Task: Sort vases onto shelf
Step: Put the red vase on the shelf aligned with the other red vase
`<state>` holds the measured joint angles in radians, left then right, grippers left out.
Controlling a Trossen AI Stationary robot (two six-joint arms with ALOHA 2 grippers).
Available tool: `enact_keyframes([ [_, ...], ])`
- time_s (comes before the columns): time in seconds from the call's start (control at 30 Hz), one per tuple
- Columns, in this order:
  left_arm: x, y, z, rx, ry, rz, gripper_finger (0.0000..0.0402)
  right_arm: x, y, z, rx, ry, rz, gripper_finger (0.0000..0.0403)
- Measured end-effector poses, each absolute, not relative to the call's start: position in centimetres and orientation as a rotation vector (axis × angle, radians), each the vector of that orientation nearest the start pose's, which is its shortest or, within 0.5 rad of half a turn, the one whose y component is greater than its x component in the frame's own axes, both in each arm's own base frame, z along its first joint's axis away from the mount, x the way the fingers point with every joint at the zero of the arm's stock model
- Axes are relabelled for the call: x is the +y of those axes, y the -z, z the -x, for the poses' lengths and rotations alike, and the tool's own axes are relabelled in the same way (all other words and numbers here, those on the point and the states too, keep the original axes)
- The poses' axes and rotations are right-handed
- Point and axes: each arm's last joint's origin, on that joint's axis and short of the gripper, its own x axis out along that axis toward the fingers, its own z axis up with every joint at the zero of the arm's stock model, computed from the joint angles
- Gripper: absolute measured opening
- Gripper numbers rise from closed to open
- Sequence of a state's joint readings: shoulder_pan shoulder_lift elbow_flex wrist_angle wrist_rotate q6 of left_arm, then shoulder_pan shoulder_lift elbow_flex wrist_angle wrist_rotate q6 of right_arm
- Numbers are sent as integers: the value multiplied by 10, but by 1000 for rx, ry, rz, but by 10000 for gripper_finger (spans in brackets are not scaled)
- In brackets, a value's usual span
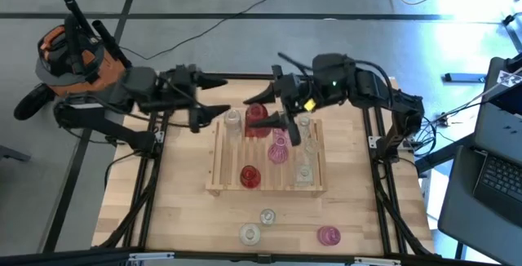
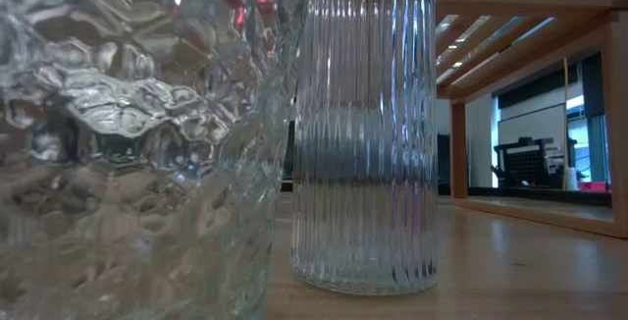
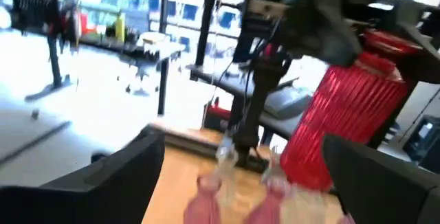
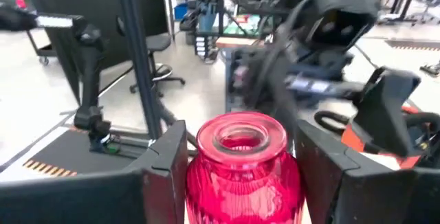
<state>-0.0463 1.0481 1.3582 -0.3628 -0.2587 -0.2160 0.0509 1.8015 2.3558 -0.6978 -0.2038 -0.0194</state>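
While the ribbed red vase point(image 4: 242, 176) hangs above the far end of the shelf point(image 1: 218, 164), the right gripper point(image 4: 240, 172) is clamped on it; the left gripper point(image 1: 214, 117), jaws apart, hovers beside the shelf's far-left corner.

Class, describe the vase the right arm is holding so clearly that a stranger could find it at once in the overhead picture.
Start at the slatted wooden shelf in the middle of the table, then look to its far edge, where the two arms meet. There the right gripper is closed on a ribbed red vase, also seen in the right wrist view. It is larger and deeper red than the clear and pink vases beside it, and the only vase in a grip.
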Motion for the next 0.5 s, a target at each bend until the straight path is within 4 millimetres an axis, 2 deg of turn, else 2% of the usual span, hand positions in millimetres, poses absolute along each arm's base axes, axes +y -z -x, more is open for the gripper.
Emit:
enact_keyframes([
  [0.1,-1,-458,-181,65,-238,267,386,34,-522,-356,147,-232,19,167],
  [0.23,0,-458,-168,83,-257,295,386,46,-512,-367,120,-192,27,167],
  [0.5,0,-454,-167,127,-257,311,386,59,-484,-390,58,-171,-42,167],
])
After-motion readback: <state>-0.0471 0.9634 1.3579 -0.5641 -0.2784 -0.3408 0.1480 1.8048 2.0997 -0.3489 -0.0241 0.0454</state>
